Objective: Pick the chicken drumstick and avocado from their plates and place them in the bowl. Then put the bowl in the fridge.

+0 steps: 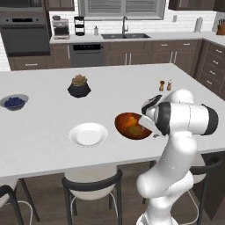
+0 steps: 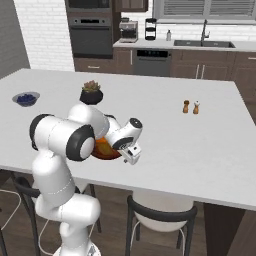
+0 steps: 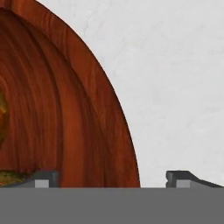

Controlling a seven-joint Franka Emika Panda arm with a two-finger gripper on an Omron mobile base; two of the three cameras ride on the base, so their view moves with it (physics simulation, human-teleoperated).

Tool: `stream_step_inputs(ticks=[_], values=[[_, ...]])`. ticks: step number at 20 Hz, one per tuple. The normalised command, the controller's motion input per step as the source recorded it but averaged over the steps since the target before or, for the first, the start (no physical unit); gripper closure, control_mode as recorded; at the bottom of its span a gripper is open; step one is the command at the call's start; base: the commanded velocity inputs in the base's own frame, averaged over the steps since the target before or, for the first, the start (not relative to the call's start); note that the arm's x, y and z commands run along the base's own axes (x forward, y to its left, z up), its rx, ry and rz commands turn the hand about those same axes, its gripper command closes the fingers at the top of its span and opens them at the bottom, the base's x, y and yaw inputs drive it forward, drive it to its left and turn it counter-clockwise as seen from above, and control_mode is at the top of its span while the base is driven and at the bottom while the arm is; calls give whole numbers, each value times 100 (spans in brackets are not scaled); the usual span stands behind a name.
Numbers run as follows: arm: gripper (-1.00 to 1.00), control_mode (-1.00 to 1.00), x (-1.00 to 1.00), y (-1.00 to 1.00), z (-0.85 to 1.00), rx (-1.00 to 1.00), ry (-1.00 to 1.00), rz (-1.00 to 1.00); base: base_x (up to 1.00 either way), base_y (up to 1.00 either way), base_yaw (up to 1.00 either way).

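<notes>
- Two finger tips of the gripper [image 3: 111,179] stand wide apart astride the rim of the bowl [image 3: 65,113], one tip inside the wall and one outside over the counter [image 3: 175,65]; nothing is clamped yet.
- Inside the bowl, just beyond the inner tip, sits yellow-green and orange food [image 1: 133,127], likely the avocado and chicken drumstick already dropped in, though the two cannot be told apart.
- Risk, as a judgement: the glossy curved wall offers a thin hold, so a grip set too shallow could let the loaded bowl tilt or slip on the lift and spill its contents; the inner finger could also nudge the food as it closes.
- Beside the bowl, away from the arm, lies the empty white plate [image 1: 88,134].
- Farther across the counter stand the black pot with a succulent [image 1: 79,86] and the grey bowl of blue berries [image 1: 14,102]; two small shakers [image 2: 191,106] stand close together on the other side.
- Nothing stands between gripper and rim; stools [image 1: 91,186] line the near edge below the counter.
</notes>
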Motion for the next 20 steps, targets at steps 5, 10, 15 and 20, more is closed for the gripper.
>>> stream_step_inputs(ticks=[5,10,15,20], values=[[100,-100,11,20,-5,0,0,0,0,0,0],[100,-100,2,5,0,0,0,0,0,0,0],[100,-100,-27,0,8,0,-4,-7,0,0,0],[100,-100,-51,-5,17,0,-16,-11,0,0,0]])
